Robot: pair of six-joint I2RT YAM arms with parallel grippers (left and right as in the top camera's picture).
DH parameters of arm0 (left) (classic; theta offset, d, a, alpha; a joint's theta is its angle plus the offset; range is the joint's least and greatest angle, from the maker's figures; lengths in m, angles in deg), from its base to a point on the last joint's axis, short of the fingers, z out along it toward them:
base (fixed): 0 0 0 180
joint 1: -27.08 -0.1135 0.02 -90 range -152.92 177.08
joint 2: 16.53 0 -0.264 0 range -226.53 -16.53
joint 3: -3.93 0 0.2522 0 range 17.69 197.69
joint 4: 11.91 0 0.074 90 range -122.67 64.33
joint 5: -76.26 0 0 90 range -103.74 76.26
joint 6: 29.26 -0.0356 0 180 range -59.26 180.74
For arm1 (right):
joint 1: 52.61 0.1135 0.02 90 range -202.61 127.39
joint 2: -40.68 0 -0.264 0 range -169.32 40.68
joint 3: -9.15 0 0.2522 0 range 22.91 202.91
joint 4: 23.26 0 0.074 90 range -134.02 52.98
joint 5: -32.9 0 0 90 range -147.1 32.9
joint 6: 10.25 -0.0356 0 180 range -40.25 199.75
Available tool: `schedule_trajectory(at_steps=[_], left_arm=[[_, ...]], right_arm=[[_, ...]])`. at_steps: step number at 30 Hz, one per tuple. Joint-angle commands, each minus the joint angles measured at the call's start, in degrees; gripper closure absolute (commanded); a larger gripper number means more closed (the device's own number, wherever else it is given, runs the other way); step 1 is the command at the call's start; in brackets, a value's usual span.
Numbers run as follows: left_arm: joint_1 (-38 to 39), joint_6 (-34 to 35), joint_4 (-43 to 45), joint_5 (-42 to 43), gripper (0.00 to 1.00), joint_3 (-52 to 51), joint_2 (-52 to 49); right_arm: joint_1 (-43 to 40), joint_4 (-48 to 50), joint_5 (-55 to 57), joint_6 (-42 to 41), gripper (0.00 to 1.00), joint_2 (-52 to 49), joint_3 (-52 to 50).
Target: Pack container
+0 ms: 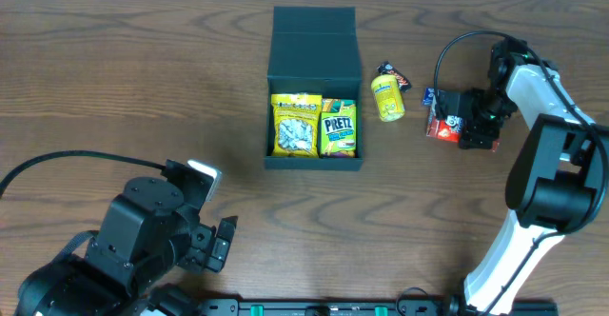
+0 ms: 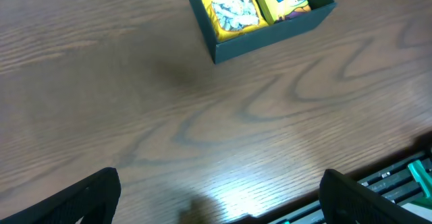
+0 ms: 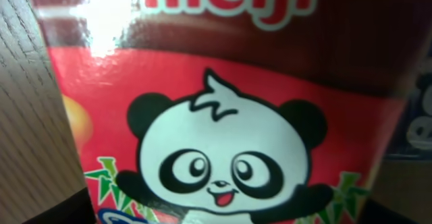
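Observation:
The container (image 1: 269, 116) is a dark teal square box, open, its flap lid (image 1: 314, 26) lying back. Inside lie a yellow snack bag (image 1: 295, 124) and a yellow and green Pretz packet (image 1: 338, 130); both also show in the left wrist view, in the box (image 2: 270, 38). My right gripper (image 1: 466, 130) is down at a red Meiji panda packet (image 1: 440, 126) right of the box. That packet (image 3: 223, 116) fills the right wrist view and hides the fingertips. My left gripper (image 1: 224, 240) is open and empty (image 2: 219, 197) over bare wood near the front edge.
A yellow snack cup (image 1: 387, 97), a small dark wrapped sweet (image 1: 392, 73) and a small blue packet (image 1: 429, 95) lie between the box and the red packet. The table's front rail (image 2: 405, 177) shows at the left wrist view's lower right.

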Motion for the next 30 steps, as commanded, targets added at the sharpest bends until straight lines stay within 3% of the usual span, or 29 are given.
schedule_trajectory(at_steps=[1, 8, 14, 22, 30], left_arm=[[-0.1, 0.4, -0.2, 0.2, 0.05, 0.2, 0.0], [-0.1, 0.4, -0.2, 0.2, 0.05, 0.2, 0.0], [-0.1, 0.4, -0.2, 0.2, 0.05, 0.2, 0.0], [-0.1, 0.4, -0.2, 0.2, 0.05, 0.2, 0.0], [-0.1, 0.4, -0.2, 0.2, 0.05, 0.2, 0.0]], right_arm=[[0.7, -0.4, 0.6, -0.8, 0.24, -2.2, -2.2], [2.8, -0.4, 2.0, -1.0, 0.32, -2.2, -2.2], [6.0, 1.4, 4.6, -7.0, 0.38, -2.0, -2.1], [8.4, 1.0, 1.5, -12.4, 0.37, -0.7, 0.3], [9.2, -4.0, -5.1, -15.9, 0.3, 7.0, 5.5]])
